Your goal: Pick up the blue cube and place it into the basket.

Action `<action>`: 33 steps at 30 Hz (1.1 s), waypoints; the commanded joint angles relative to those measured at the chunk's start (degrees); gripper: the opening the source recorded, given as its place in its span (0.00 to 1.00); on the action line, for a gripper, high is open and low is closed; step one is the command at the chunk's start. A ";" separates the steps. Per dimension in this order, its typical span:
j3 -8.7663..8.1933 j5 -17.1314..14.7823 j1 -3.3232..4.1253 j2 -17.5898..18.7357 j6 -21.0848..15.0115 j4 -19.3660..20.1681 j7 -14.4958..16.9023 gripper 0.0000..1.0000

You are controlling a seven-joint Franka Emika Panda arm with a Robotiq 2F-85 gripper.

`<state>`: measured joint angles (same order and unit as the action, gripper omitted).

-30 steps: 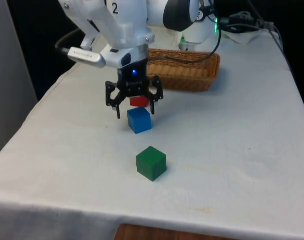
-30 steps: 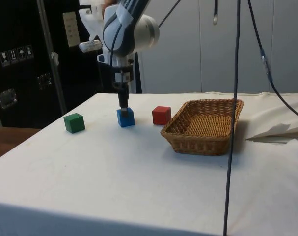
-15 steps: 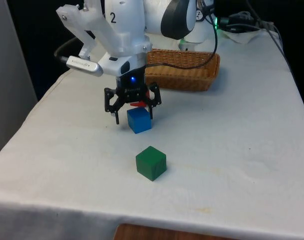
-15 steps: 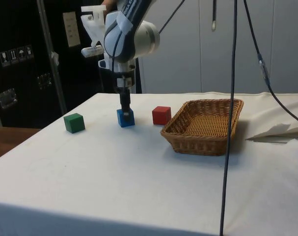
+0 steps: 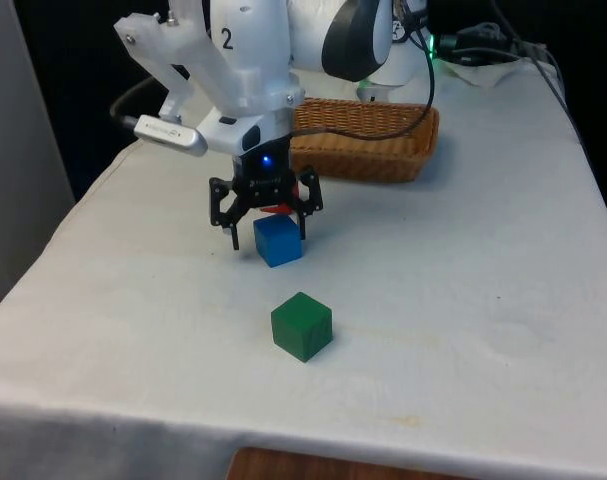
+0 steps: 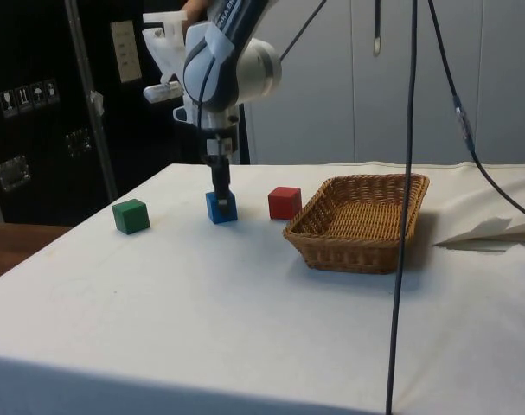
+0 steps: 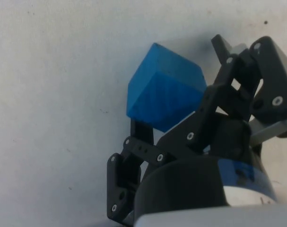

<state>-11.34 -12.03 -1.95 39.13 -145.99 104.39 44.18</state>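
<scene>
Front view: tool (image 5: 266,232) upright, seemingly spread astride blue cube (image 5: 278,241).

The arm (image 5: 245,60) is glossy white with rounded, bulging joint housings, one ringed by a wide black band nearer the base. A dark cable loops out beside the wrist, where a flat white bracket juts sideways. Below the wrist sits the black gripper (image 5: 265,222), built of angular linked bars pinned with small pale screws. Its fingers (image 7: 142,142) are slim black plates, and a grey metal piece shows just behind the linkage
</scene>
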 commanded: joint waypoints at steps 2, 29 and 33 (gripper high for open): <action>0.29 -0.29 -0.17 0.34 -0.46 -0.17 0.17 1.00; 0.11 -0.17 0.11 -0.86 0.63 -0.11 0.06 1.00; 0.23 -0.23 0.00 -0.69 0.63 -0.17 0.11 1.00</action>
<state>-11.29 -12.03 -1.78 38.39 -145.13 104.28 44.18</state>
